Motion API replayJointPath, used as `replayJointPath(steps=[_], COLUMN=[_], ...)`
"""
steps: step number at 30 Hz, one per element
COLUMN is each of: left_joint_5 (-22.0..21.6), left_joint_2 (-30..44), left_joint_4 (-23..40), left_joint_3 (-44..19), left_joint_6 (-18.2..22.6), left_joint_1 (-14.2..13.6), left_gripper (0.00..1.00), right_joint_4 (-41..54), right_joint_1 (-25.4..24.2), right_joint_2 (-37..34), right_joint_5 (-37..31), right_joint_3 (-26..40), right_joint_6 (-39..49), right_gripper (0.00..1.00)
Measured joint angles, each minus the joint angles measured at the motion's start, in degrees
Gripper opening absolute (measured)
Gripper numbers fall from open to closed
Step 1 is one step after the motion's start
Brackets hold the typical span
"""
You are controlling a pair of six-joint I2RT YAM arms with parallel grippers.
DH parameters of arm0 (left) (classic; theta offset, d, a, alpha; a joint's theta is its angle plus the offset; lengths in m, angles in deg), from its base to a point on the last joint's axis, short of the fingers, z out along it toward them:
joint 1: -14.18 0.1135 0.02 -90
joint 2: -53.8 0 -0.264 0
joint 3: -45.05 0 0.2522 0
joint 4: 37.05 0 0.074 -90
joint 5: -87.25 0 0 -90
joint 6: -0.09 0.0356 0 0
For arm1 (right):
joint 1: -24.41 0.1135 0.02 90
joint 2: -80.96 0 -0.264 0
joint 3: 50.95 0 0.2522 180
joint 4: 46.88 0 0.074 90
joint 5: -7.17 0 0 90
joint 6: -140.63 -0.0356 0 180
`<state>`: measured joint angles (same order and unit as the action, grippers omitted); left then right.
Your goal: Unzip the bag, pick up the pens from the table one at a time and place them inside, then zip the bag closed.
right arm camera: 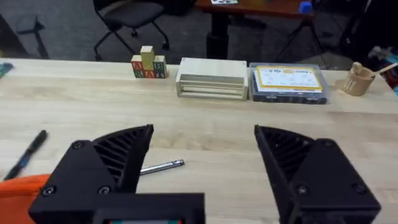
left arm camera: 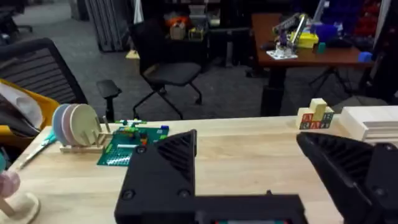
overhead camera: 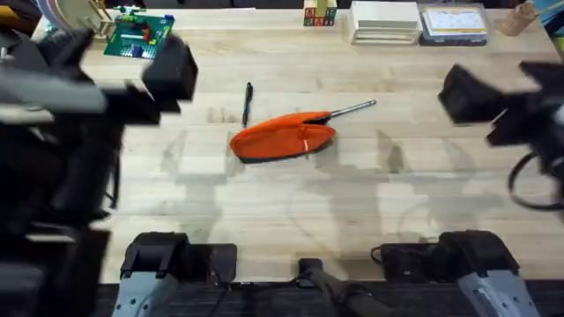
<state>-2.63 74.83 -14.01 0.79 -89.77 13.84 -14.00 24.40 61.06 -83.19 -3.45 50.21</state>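
Note:
The orange bag (overhead camera: 282, 138) lies in the middle of the table (overhead camera: 291, 211); its corner shows in the right wrist view (right arm camera: 18, 186). A black pen (overhead camera: 248, 103) (right arm camera: 28, 152) rests just behind the bag's left end. The silver pen (overhead camera: 354, 109) (right arm camera: 163, 166) pokes out from the bag's right end, and I cannot tell whether its dark end is inside. My left gripper (overhead camera: 172, 70) (left arm camera: 249, 165) hangs high over the left side, open and empty. My right gripper (overhead camera: 471, 92) (right arm camera: 202, 155) is raised at the right, also open and empty.
Along the far edge stand a green brick plate (overhead camera: 139, 35) (left arm camera: 127, 146), a plate rack (left arm camera: 78, 127), lettered wooden blocks (overhead camera: 320, 13) (right arm camera: 148, 64), a pale flat box (overhead camera: 385, 22) (right arm camera: 211, 78) and a parts case (overhead camera: 453, 25) (right arm camera: 289, 84). Bare wood surrounds the bag.

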Motion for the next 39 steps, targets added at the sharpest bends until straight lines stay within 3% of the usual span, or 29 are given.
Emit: replayJointPath(steps=[10, 19, 24, 30, 34, 39], left_joint_5=[0.62, 7.57, 14.88, 24.65, 27.59, 27.94], left_joint_2=[21.78, 32.64, 35.21, 35.55, 35.53, 35.54], left_joint_4=[12.93, 23.93, 30.31, 44.1, 52.23, 54.51], left_joint_3=[-22.97, -31.92, -32.18, -32.18, -32.18, -32.2], left_joint_6=[0.29, 8.7, 17.81, 35.26, 46.93, 55.2], left_joint_1=[0.0, 0.0, 0.0, 0.0, 0.0, 0.0], left_gripper=[0.993, 0.993, 0.994, 0.994, 0.993, 0.993], right_joint_4=[10.99, 12.6, 12.4, 11.56, 11.56, 11.55], right_joint_1=[0.0, 0.0, 0.0, 0.0, 0.0, 0.0], right_joint_2=[-17.66, -24.0, -24.36, -24.36, -24.38, -24.36], right_joint_5=[0.17, 0.24, 0.22, 0.24, 0.24, 0.24], right_joint_3=[20.9, 24.22, 24.22, 24.24, 24.24, 24.24], right_joint_6=[-0.83, -1.31, -1.31, -1.31, -1.31, -1.31], right_gripper=[0.997, 0.998, 0.998, 0.998, 0.998, 0.998])
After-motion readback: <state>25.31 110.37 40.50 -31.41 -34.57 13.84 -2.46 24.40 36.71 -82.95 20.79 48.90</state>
